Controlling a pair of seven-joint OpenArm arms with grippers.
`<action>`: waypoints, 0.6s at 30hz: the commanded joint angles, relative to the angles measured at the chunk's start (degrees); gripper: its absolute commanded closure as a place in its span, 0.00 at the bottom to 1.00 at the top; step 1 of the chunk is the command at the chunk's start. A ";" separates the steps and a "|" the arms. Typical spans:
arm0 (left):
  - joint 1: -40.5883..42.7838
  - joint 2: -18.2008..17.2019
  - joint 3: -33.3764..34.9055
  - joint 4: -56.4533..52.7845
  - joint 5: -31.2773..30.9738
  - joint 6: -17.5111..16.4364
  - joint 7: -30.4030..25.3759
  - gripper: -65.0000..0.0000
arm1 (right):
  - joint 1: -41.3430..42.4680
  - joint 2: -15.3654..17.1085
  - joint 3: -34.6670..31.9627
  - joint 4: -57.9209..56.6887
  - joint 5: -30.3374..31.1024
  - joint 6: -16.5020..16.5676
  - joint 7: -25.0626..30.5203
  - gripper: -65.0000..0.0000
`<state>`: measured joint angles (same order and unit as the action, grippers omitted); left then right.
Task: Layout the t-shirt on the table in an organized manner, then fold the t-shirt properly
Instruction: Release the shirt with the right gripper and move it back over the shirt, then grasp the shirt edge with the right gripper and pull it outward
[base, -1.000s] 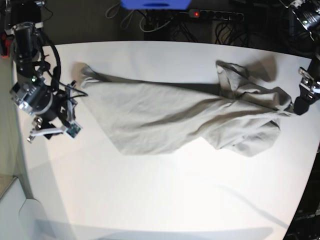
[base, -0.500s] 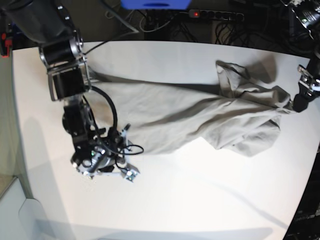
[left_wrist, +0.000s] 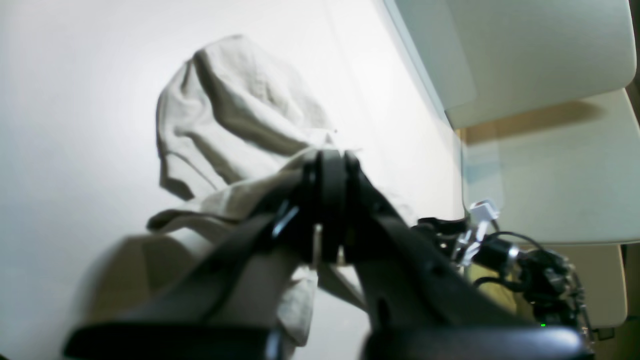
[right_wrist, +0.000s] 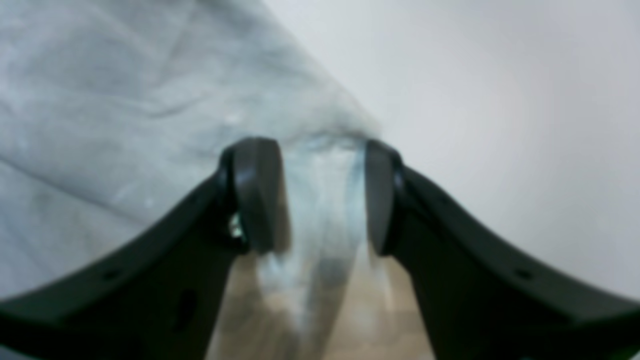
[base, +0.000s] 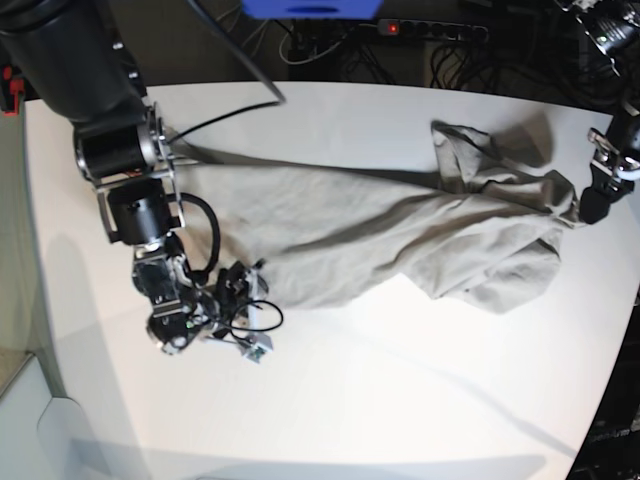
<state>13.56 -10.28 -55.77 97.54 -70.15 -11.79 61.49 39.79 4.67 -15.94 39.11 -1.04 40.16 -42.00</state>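
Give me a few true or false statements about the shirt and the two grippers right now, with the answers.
1. The left gripper is shut on the t-shirt. True.
2. The right gripper is clamped tight with nothing between its jaws. False: its jaws stand apart, with the shirt's edge at the gap.
3. The t-shirt is folded into a neat rectangle. False: it lies stretched and wrinkled across the table, bunched near the left gripper.
4. The t-shirt lies on a white table. True.
5. The right gripper is near the shirt's corner on the base view's left. True.
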 joint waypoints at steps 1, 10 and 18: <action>-0.33 -0.84 -0.28 0.97 -1.28 -0.30 -0.79 0.99 | 1.84 -0.14 -0.01 0.58 0.64 -0.16 0.37 0.56; -0.33 -0.84 -0.28 0.88 -1.28 -0.30 -1.14 0.99 | -0.19 -0.14 -0.01 1.02 0.55 -0.16 0.11 1.00; -0.07 -0.84 -0.36 0.88 -1.28 -0.30 -1.05 0.99 | -3.70 1.44 0.69 19.92 0.91 -0.16 -6.92 1.00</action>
<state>13.65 -10.31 -55.79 97.54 -70.06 -11.79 61.12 33.54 6.31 -15.49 58.08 -1.06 40.16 -50.74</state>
